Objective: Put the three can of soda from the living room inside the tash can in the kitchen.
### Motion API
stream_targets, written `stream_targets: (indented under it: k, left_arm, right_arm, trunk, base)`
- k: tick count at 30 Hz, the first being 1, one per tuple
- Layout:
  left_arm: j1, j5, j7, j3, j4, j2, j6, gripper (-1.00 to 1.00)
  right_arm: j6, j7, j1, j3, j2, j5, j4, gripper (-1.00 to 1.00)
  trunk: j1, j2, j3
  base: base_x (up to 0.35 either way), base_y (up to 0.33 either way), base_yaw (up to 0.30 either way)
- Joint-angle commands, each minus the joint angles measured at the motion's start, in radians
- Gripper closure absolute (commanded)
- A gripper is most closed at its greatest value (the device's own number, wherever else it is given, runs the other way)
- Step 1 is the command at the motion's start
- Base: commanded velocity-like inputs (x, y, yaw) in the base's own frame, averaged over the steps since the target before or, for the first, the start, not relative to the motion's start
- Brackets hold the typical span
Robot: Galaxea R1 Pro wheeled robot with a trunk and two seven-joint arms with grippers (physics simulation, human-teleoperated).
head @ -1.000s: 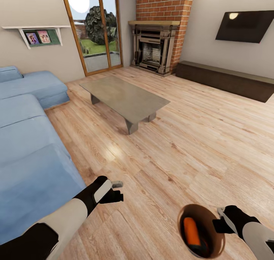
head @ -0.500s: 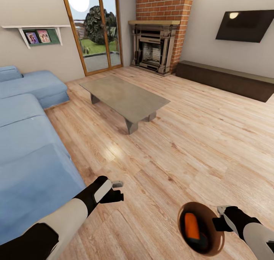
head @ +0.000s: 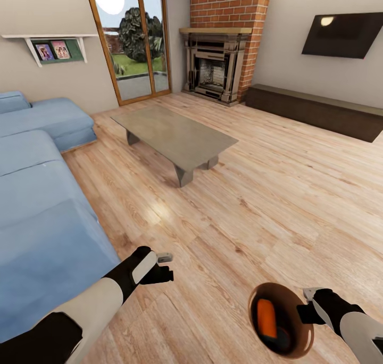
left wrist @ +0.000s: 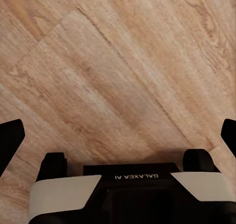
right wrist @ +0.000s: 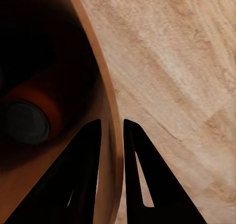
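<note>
The brown trash can [head: 289, 302] hangs just above the wood floor at the lower right, and my right gripper [head: 307, 306] is shut on its rim. In the right wrist view one finger [right wrist: 83, 175] is inside the trash can [right wrist: 96, 71] and the other outside. An orange soda can [head: 266, 318] lies inside, and its grey top [right wrist: 24, 122] shows deep in the bin. My left gripper [head: 163, 266] hovers over the floor beside the sofa. The left gripper [left wrist: 118, 135] is open with nothing in it.
The blue corner sofa [head: 37, 204] fills the left side. A grey coffee table [head: 173, 135] stands ahead, with the brick fireplace [head: 215, 68], the wall TV [head: 343, 36] and a low dark bench [head: 319, 111] beyond. Wood floor stretches to the right.
The trash can in my right gripper has lifted and tilted a little. The left arm has stayed where it was.
</note>
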Motion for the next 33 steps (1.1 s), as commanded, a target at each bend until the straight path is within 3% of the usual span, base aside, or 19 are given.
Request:
stream_targets:
  k: [1, 33]
  left_arm:
    - [0.000, 0.000, 0.000, 0.000, 0.000, 0.000, 0.000, -1.00]
    - [0.000, 0.000, -0.001, 0.000, 0.000, -0.006, -0.012, -1.00]
  right_arm:
    - [0.000, 0.004, 0.000, -0.002, 0.000, -0.005, 0.000, 1.00]
    - [0.000, 0.005, 0.000, -0.001, 0.001, -0.004, 0.000, 1.00]
  trunk:
    - [0.004, -0.007, -0.003]
    - [0.127, -0.231, -0.103]
  base:
    - [0.000, 0.000, 0.000]
    - [0.000, 0.000, 0.000]
